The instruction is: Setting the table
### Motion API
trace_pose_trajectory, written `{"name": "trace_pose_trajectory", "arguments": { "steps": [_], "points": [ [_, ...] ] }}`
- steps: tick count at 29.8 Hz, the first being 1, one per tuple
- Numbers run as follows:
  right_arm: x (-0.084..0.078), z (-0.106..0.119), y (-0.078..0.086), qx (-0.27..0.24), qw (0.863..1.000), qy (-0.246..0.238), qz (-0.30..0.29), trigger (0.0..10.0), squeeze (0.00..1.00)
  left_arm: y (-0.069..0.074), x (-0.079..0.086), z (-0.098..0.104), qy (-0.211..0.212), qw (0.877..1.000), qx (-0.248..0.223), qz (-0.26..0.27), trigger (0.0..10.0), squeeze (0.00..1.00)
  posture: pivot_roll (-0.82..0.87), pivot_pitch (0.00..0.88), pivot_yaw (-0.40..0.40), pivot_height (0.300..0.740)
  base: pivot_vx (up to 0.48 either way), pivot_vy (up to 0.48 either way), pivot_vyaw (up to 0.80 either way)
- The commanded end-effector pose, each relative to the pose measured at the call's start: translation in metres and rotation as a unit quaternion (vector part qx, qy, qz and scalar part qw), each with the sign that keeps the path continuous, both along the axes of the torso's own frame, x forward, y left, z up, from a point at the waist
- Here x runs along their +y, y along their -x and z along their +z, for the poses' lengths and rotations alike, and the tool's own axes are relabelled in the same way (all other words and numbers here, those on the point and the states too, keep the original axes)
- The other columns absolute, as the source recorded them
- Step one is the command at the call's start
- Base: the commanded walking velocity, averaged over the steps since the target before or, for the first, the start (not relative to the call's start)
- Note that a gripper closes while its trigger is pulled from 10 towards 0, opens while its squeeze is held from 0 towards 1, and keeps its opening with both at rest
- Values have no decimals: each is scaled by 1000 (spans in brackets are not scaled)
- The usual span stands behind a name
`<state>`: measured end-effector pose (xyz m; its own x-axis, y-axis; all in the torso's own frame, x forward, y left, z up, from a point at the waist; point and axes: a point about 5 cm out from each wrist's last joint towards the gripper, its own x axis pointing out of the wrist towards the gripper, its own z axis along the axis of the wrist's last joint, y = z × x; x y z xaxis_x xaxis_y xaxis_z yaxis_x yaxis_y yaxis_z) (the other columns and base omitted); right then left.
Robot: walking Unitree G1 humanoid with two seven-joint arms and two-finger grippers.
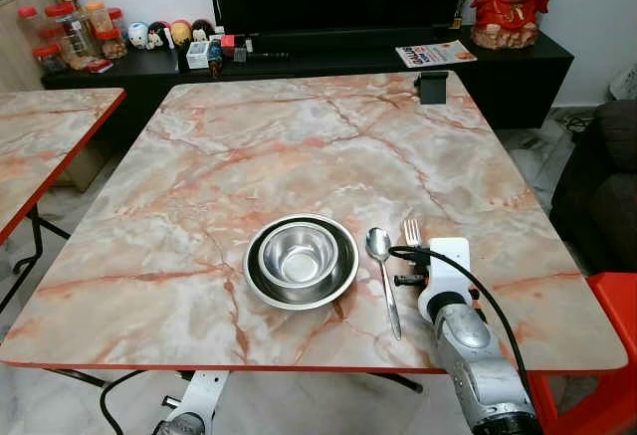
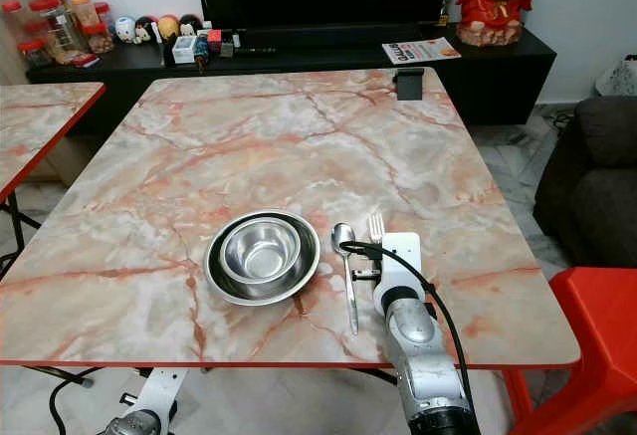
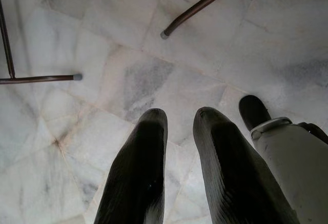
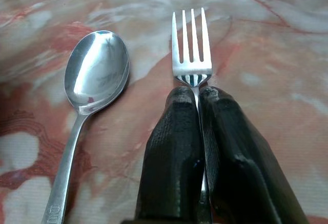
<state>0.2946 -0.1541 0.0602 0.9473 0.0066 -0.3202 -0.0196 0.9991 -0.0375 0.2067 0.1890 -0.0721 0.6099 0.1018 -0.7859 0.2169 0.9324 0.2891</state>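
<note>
right gripper (image 4: pixel 199 101): fingers pinched on the silver metal fork (image 4: pixel 190 44), tines forward on the pink marble table (image 1: pixel 299 146) | silver spoon (image 4: pixel 95 78) just beside, parallel; steel bowl (image 1: pixel 299 254) in steel plate (image 1: pixel 257 284) beyond | left gripper (image 3: pixel 179 126): idle, slightly parted, empty.

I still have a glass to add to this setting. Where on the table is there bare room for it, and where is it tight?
The marble table is bare from the bowl and plate back to the black holder, and left of the plate. It is crowded at the near right: spoon and fork lie side by side, the right gripper shut on the fork.
</note>
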Motion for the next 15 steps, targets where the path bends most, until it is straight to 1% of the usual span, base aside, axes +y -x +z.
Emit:
{"name": "trace_pose_trajectory", "arguments": {
  "steps": [1,2,6,7,8,13,15],
  "points": [
    [2,4,-5,-10,1000,0,5,10000,616,-1,0,0,-3,1000,3,-1,10000,0,-82,0,61,728,0,0,0],
    [2,4,-5,-10,1000,0,5,10000,647,-1,0,0,-3,1000,3,-1,10000,0,-82,0,61,728,0,0,0],
    [2,4,-5,-10,1000,0,7,10000,647,-1,0,0,-3,1000,3,-2,10000,0,-82,0,61,728,0,0,0],
    [2,4,-6,-11,1000,0,6,10000,871,-1,-1,0,-3,1000,3,-2,10000,0,-82,0,60,728,0,0,0],
    [2,4,-6,-12,1000,1,6,10000,851,-1,-1,0,-2,1000,3,-1,10000,0,-82,0,60,728,0,0,0],
    [1,5,-8,-15,1000,3,6,10000,855,-2,-2,1,-1,1000,2,-1,10000,0,-84,0,57,728,0,0,0],
    [0,6,-8,-17,1000,4,6,10000,898,-2,-2,1,-1,1000,2,-1,10000,0,-85,0,56,728,0,0,0]
  ]
}}
